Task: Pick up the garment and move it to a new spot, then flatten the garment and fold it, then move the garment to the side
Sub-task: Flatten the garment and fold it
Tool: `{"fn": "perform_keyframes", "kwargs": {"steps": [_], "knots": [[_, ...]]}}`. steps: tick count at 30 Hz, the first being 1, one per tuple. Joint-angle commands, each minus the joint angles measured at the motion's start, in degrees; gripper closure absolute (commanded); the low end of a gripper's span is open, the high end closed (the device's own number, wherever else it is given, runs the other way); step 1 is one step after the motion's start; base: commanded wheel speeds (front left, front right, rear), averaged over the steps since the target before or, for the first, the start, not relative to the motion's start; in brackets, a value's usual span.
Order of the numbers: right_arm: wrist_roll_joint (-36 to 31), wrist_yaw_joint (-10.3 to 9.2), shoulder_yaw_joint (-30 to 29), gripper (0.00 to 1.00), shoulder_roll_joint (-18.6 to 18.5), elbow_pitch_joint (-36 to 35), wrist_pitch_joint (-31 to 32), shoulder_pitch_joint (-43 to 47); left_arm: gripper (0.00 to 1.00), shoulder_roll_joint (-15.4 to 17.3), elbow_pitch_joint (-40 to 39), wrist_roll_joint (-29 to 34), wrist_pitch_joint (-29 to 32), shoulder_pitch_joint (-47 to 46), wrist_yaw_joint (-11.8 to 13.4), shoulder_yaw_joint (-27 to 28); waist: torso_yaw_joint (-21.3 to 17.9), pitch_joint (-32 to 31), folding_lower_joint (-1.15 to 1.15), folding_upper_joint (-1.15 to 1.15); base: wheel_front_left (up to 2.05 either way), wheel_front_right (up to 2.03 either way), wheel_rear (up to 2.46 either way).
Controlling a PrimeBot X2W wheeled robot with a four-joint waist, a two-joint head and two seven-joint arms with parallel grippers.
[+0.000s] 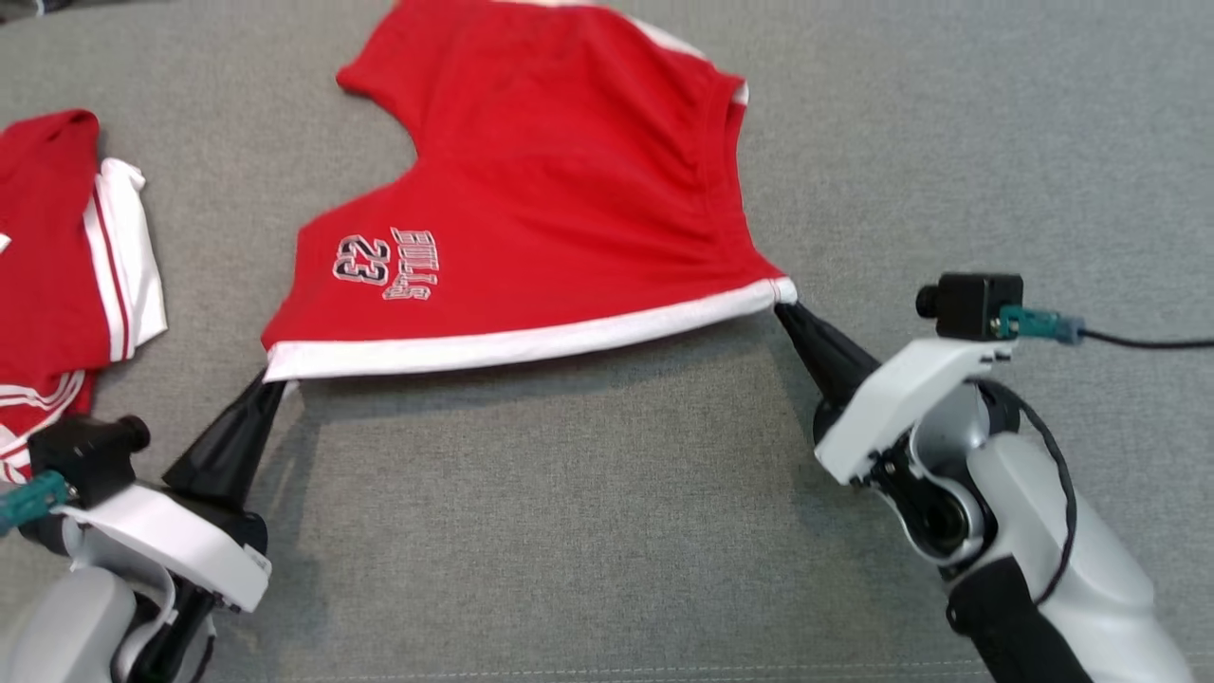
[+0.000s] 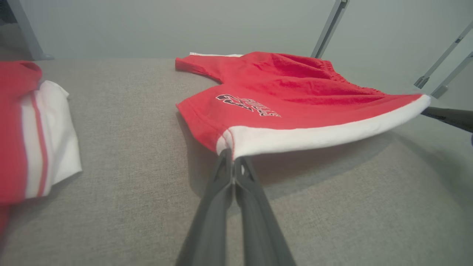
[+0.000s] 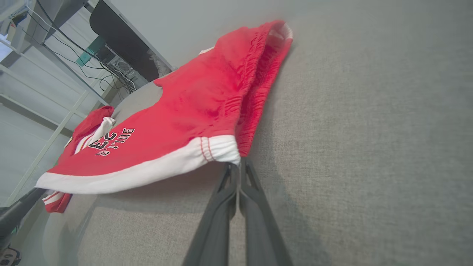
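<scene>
The garment (image 1: pixel 560 190) is a pair of red shorts with a white hem and a "23 BULLS" print, spread on the grey cloth surface. Its near white hem is lifted off the surface, stretched between both grippers. My left gripper (image 1: pixel 273 384) is shut on the hem's left corner, and my right gripper (image 1: pixel 785 305) is shut on its right corner. The left wrist view has the garment (image 2: pixel 295 96) with closed fingers (image 2: pixel 232 162) pinching the white corner. From the right wrist, the garment (image 3: pixel 192 111) hangs from that gripper's shut tips (image 3: pixel 238 164).
A second red and white garment (image 1: pixel 66 266) lies folded at the left edge of the surface. Bare grey fabric surface (image 1: pixel 569 512) stretches in front of the shorts, between my arms. Shelving and cables (image 3: pixel 55 48) stand beyond the surface in the right wrist view.
</scene>
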Motion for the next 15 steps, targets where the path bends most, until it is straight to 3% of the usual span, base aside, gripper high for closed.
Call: {"fn": "perform_keyframes", "kwargs": {"steps": [1, 15], "knots": [[0.01, 0.0, 0.05, 1.0, 0.34, -2.86, 0.67, 2.45, 1.0, 1.82, -0.57, 0.77, -0.28, 0.18, 0.26, 2.94, -0.1, -1.81, 0.0, 0.0, 0.0, 0.0, 0.0], [2.16, 0.0, -2.9, 1.0, -1.47, -9.11, 4.71, 13.29, 1.0, -2.96, 2.31, 3.38, -0.28, 7.87, 0.26, 4.57, -0.49, -8.12, 0.0, 0.0, 0.0, 0.0, 0.0]]}}
